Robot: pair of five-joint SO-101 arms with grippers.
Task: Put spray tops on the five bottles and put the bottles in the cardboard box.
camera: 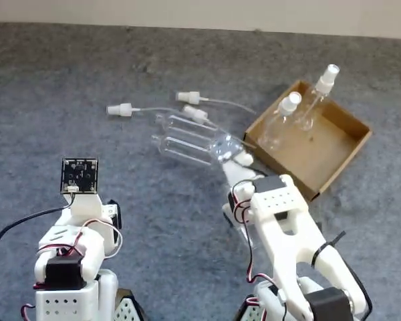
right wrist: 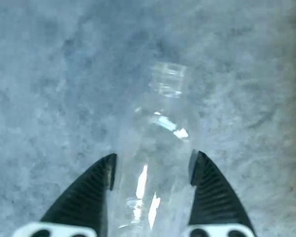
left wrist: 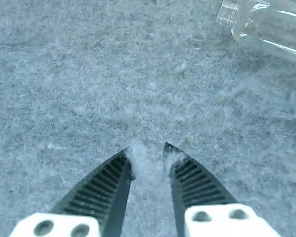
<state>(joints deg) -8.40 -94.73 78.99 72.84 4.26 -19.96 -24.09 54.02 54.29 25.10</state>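
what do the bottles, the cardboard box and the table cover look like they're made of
Bottles: clear and glossy, probably plastic; the cover shows through them and highlights glint.
Cardboard box: brown, matte, thin walls, as cardboard looks.
Table cover: grey, fuzzy fibres, likely felt or carpet.
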